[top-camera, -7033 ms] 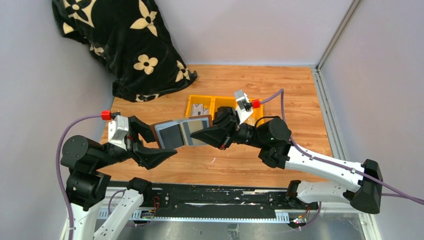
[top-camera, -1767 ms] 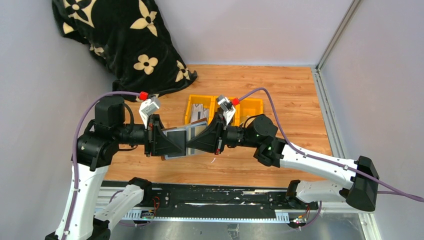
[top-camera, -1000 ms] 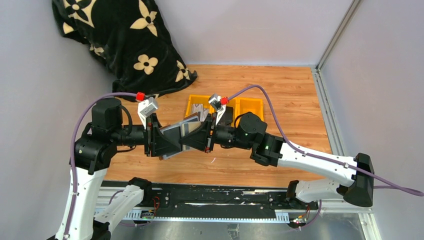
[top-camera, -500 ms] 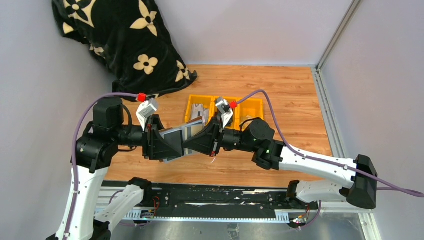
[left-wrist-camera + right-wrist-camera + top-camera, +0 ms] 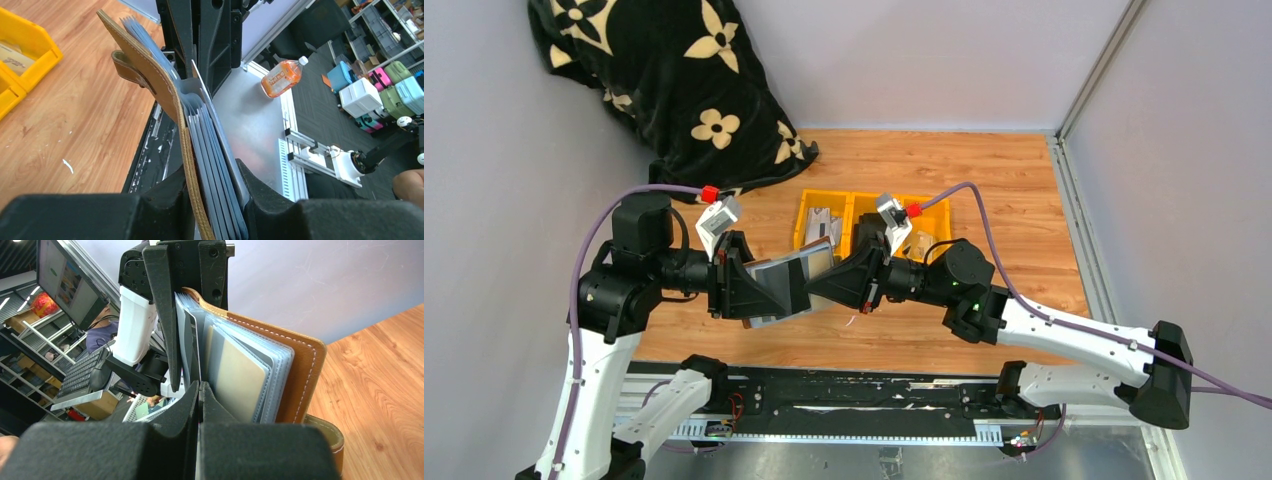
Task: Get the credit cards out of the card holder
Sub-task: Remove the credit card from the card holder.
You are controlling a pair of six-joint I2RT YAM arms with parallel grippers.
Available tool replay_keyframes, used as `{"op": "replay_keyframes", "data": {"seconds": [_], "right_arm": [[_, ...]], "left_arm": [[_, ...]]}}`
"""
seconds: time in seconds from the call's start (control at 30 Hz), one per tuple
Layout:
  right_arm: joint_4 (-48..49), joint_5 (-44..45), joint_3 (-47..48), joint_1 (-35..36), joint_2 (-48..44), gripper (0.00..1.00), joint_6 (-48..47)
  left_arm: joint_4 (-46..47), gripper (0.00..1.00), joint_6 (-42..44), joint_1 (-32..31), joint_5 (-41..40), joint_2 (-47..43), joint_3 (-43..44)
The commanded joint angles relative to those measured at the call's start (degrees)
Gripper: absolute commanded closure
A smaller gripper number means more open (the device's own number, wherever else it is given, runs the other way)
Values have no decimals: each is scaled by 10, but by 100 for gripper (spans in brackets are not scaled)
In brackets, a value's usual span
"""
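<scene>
Soft, even light from overhead fills the top view. The arms cast only faint shadows on the wooden table (image 5: 984, 180), and the black blanket (image 5: 624, 70) swallows detail. Both wrist views are bright and sharp on the card holder (image 5: 142, 62). The left gripper's fingers (image 5: 65, 217) sit close to the lens as dark, soft masses.

Just beyond the right gripper (image 5: 816, 282), on the wood table (image 5: 1004, 190), a row of yellow bins (image 5: 856, 197) with pale scraps inside; well beyond the left gripper (image 5: 779, 292), in the far left corner, a heaped black blanket (image 5: 654, 100) with cream flowers. Past the left gripper's tips, off the table's near edge, an orange bottle (image 5: 281, 76) standing upright, with coloured suitcases (image 5: 385, 82) farther off. Past the right gripper's tips, a monitor (image 5: 61, 280) above a keyboard (image 5: 82, 372).
</scene>
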Motion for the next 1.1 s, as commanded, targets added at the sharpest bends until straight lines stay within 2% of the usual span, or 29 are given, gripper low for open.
{"op": "replay_keyframes", "data": {"seconds": [0.0,0.07,0.17,0.2,0.3,0.37,0.5,0.7,1.07], "right_arm": [[-24,-1,-10,-14,8,100,-19],[-14,-29,-4,-14,19,98,-14],[15,-68,4,-14,36,71,2],[28,-77,6,-14,41,65,7],[55,-93,23,-15,55,59,19],[52,-102,41,-14,66,61,20],[55,-109,58,-15,83,70,30],[65,-106,44,-23,75,100,46],[61,-80,-43,-77,-5,100,66]], "left_arm": [[-6,88,-23,-10,75,-5,21],[-5,100,-25,-10,62,-5,21],[-5,100,-27,-10,56,-5,20],[-5,100,-26,-10,55,-5,19],[-5,100,-23,-10,43,-8,17],[-5,100,-21,-10,42,-8,14],[-4,100,-19,-10,39,-9,15],[-3,100,-17,-10,33,-11,12],[-3,100,-10,-10,24,-4,34]]}}
